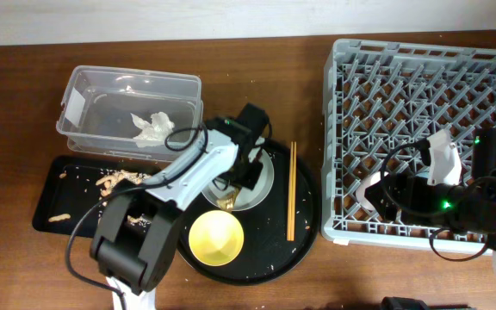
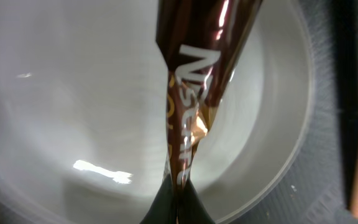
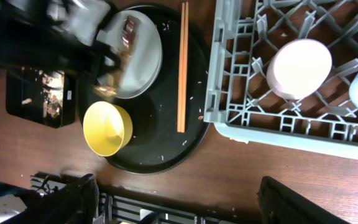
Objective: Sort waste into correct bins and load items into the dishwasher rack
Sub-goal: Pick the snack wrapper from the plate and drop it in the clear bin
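Partial white "Nes…" lettering on brown-and-gold wrapper (image 2: 194,87)

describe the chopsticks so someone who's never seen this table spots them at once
Find the large round black tray left of the grey rack. On its right side, between the plate and the rack, lie the wooden chopsticks: the only long, thin, straight sticks among round dishes.

wrapper (image 2: 191,93) brown-gold, over grey plate (image 2: 73,93) | tissue (image 1: 151,127) in clear tub (image 1: 132,76) | scraps (image 1: 114,179) in black tray (image 1: 74,205) | pink cup (image 3: 301,67) inverted in rack (image 3: 229,62)
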Robot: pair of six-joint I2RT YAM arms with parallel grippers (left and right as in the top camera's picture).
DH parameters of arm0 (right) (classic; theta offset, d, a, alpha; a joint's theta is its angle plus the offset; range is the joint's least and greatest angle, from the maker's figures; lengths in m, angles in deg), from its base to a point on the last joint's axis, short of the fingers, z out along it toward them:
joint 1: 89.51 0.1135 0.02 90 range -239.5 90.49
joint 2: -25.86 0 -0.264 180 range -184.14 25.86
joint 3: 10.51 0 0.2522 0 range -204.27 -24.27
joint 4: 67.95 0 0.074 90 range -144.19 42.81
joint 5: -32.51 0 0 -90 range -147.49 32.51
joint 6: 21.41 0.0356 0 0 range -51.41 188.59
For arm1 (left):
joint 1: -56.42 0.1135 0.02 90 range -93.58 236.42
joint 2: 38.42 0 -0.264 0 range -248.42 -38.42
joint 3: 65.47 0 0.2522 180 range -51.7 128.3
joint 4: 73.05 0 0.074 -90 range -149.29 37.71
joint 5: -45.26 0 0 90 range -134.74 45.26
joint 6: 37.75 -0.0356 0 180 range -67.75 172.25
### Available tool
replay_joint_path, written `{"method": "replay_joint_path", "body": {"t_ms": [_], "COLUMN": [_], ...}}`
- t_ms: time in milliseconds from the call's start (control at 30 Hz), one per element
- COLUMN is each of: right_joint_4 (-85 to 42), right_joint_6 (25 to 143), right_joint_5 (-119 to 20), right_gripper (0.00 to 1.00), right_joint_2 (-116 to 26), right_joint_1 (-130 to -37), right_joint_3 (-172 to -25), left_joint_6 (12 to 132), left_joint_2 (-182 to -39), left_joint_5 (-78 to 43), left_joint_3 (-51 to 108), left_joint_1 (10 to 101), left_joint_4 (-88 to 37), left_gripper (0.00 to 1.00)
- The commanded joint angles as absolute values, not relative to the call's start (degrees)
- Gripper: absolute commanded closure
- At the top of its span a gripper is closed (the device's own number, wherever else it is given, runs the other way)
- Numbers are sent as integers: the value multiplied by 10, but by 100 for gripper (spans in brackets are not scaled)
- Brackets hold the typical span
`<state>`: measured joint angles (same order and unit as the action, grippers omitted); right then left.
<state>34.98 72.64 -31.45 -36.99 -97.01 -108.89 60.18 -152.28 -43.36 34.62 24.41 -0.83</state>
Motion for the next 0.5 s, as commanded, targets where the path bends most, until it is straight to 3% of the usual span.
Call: {"method": "replay_joint_path", "body": {"t_ms": [0, 267, 300, 333, 400, 467], "right_joint_4": [350, 348, 348, 348, 348, 348], "right_joint_6": [720, 720, 720, 720, 720, 720], "right_joint_5": [-312, -312, -312, -312, -312, -312], "right_gripper": [16, 16, 16, 16, 16, 16], "right_joint_2": [-369, -373, -374, -375, -378, -380], "right_joint_1": [-966, -966, -966, -966, -966, -966], "right_joint_3": [-1087, -1087, -1087, -1087, -1087, -1087], "left_joint_6": [605, 605, 604, 595, 567, 566], "left_joint_2": [-1451, -1451, -1458, -1465, -1465, -1452], "left_joint_5": [-513, -510, -502, -475, -431, -432], "left_joint_3": [451, 487, 487, 487, 489, 498], "left_joint_1": [298, 487, 501, 511, 514, 512], "left_joint_4": [31, -66, -79, -83, -69, -46], "left_gripper": [100, 99, 69, 47, 33, 31]}}
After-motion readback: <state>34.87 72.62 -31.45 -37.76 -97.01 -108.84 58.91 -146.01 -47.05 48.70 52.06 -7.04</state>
